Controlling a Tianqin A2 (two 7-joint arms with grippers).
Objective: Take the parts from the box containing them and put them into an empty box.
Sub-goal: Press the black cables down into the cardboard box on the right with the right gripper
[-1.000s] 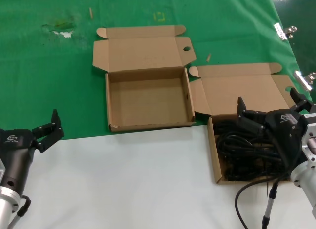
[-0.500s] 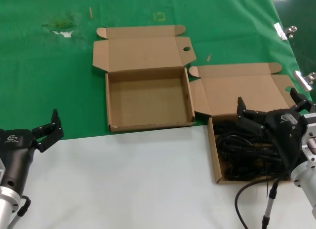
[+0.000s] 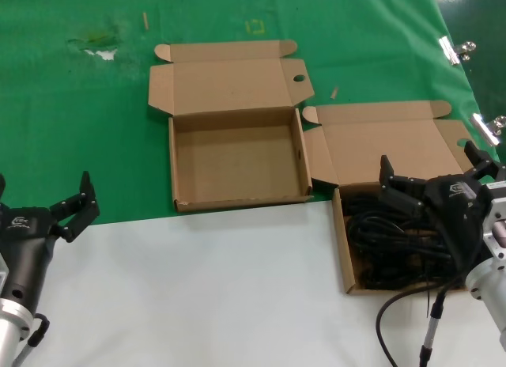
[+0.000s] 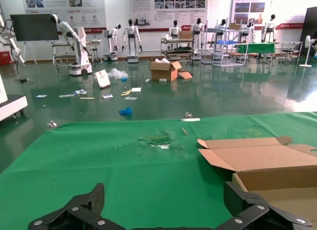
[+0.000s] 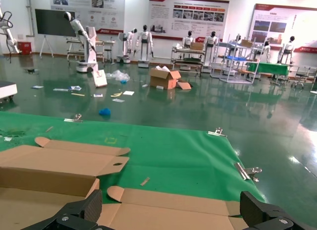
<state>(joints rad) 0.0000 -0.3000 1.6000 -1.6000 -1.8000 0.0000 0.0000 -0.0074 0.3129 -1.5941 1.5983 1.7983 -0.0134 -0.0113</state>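
Your right gripper point(image 3: 431, 177) hangs with its black fingers spread wide over the shallow brown cardboard box on the right point(image 3: 345, 248), above the tangle of black rubber-coated cables point(image 3: 387, 240) lying inside it, gripping nothing. Beside that box, toward your left arm, the matching brown cardboard box point(image 3: 237, 157) sits open and bare inside. Your left gripper point(image 3: 69, 209), well apart from that box, is spread open too, over the edge where the green cloth point(image 3: 79, 122) meets the white tabletop point(image 3: 221, 288). Only the wrist views show the room: a glossy green floor, white robots in a row and wall posters. The right wrist view also catches metal clips point(image 5: 246, 171) on the cloth's edge.
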